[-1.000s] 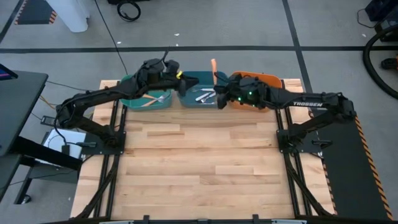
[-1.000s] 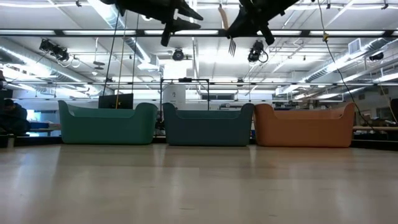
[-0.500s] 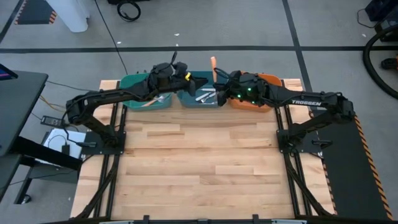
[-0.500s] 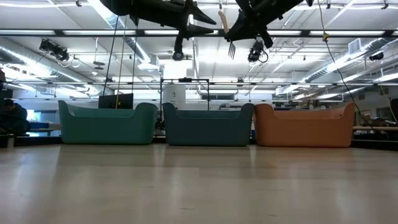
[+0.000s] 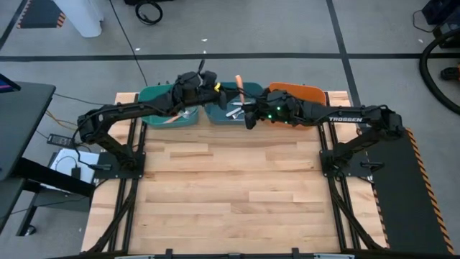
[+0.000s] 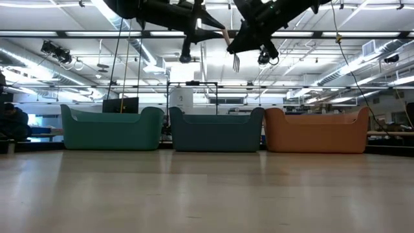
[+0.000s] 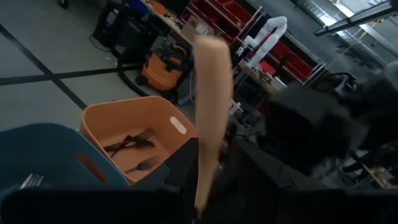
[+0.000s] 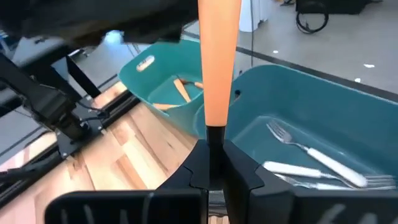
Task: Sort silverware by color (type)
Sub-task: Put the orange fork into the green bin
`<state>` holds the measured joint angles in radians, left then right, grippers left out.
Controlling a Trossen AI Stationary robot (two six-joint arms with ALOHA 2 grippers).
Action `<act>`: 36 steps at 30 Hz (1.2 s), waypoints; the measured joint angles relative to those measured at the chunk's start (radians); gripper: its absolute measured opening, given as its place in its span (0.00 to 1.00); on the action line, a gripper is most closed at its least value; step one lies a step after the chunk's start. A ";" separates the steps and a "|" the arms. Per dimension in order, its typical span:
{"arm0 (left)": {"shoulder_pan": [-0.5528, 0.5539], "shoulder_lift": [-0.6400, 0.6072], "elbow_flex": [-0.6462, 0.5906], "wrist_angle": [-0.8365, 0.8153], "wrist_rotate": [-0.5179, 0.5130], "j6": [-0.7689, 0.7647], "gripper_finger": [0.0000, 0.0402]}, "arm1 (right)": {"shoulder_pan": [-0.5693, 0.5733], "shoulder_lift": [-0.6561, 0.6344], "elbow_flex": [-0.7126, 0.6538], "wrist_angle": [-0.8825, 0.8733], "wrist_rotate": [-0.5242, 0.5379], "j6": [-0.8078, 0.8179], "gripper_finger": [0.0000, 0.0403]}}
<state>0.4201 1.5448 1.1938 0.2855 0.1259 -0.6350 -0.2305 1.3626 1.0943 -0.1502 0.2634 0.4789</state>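
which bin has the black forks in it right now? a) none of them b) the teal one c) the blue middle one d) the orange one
d, the left wrist view shows dark forks lying in the orange bin, while the right wrist view shows silver forks in the blue bin and orange-handled ones in the teal bin.

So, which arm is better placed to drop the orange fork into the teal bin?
Probably left: the left arm reaches across the teal bin, while the right gripper holds the fork over the middle bin.
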 joint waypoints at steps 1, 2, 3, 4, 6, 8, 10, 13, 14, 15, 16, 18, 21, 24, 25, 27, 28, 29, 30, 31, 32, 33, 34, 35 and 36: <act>0.004 0.000 0.000 0.000 -0.001 0.000 0.27 | 0.004 0.010 0.000 0.008 -0.002 0.000 0.06; 0.005 0.000 0.000 0.000 -0.002 0.001 0.27 | 0.007 0.016 0.000 0.010 -0.015 0.004 0.06; 0.006 0.000 0.000 0.000 -0.002 0.002 0.27 | 0.008 0.024 0.000 0.004 -0.027 0.011 0.06; 0.010 0.000 0.000 -0.002 -0.002 0.003 0.27 | 0.010 0.032 0.000 0.012 -0.033 0.018 0.06; 0.016 0.000 0.000 -0.007 -0.002 0.003 0.27 | 0.013 0.044 0.000 0.016 -0.043 0.021 0.06; 0.021 0.004 0.000 -0.008 -0.002 0.014 0.27 | 0.013 0.049 0.000 0.017 -0.048 0.019 0.06; 0.022 0.007 0.000 -0.015 -0.002 0.032 0.26 | 0.013 0.052 0.000 0.022 -0.050 0.019 0.06; 0.022 0.007 0.000 -0.014 0.000 0.070 0.20 | 0.012 0.052 0.000 0.021 -0.049 0.015 0.07; 0.022 0.006 0.000 -0.014 0.001 0.080 0.17 | 0.010 0.052 0.000 0.019 -0.048 0.016 0.07; 0.022 0.006 0.000 -0.014 0.001 0.092 0.14 | 0.007 0.052 0.000 0.016 -0.050 0.017 0.07; 0.022 0.006 0.000 -0.013 0.001 0.099 0.14 | 0.004 0.052 0.000 0.016 -0.056 0.018 0.08; 0.026 0.006 0.000 -0.008 0.004 0.101 0.14 | -0.002 0.052 0.000 0.021 -0.078 0.019 0.09; 0.028 0.006 0.000 -0.008 0.006 0.104 0.14 | -0.010 0.052 0.000 0.022 -0.110 0.019 0.11; 0.034 0.006 0.000 -0.008 0.009 0.125 0.14 | -0.011 0.051 0.000 0.023 -0.113 0.018 0.15; 0.037 0.006 0.000 -0.009 0.009 0.146 0.14 | -0.012 0.051 0.000 0.023 -0.113 0.018 0.16; 0.046 0.006 0.000 -0.011 0.013 0.168 0.14 | -0.012 0.051 0.000 0.023 -0.112 0.016 0.19; 0.054 0.006 0.000 -0.014 0.020 0.176 0.14 | -0.012 0.051 0.000 0.023 -0.113 0.016 0.21; 0.067 0.003 0.000 -0.023 0.027 0.182 0.14 | -0.012 0.046 0.000 0.022 -0.120 0.015 0.23; 0.082 -0.001 0.000 -0.036 0.043 0.188 0.14 | -0.011 0.040 0.000 0.020 -0.123 0.015 0.24; 0.099 -0.008 0.000 -0.052 0.055 0.209 0.14 | -0.010 0.031 0.000 0.022 -0.126 0.015 0.26; 0.119 -0.023 0.000 -0.085 0.072 0.240 0.14 | -0.011 0.020 0.000 0.018 -0.128 0.015 0.27; 0.141 -0.047 0.000 -0.139 0.079 0.283 0.14 | -0.013 0.009 0.000 0.015 -0.129 0.015 0.28; 0.163 -0.070 0.000 -0.190 0.083 0.329 0.14 | -0.016 -0.004 0.000 0.015 -0.131 0.015 0.28; 0.188 -0.097 0.000 -0.243 0.085 0.378 0.14 | -0.020 -0.018 0.000 0.015 -0.131 0.010 0.29; 0.213 -0.124 0.000 -0.307 0.088 0.424 0.14 | -0.023 -0.033 0.000 0.016 -0.131 -0.002 0.29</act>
<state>0.6335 1.4208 1.1942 -0.0218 0.2137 -0.2105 -0.2530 1.3300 1.0943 -0.1343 0.1327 0.4770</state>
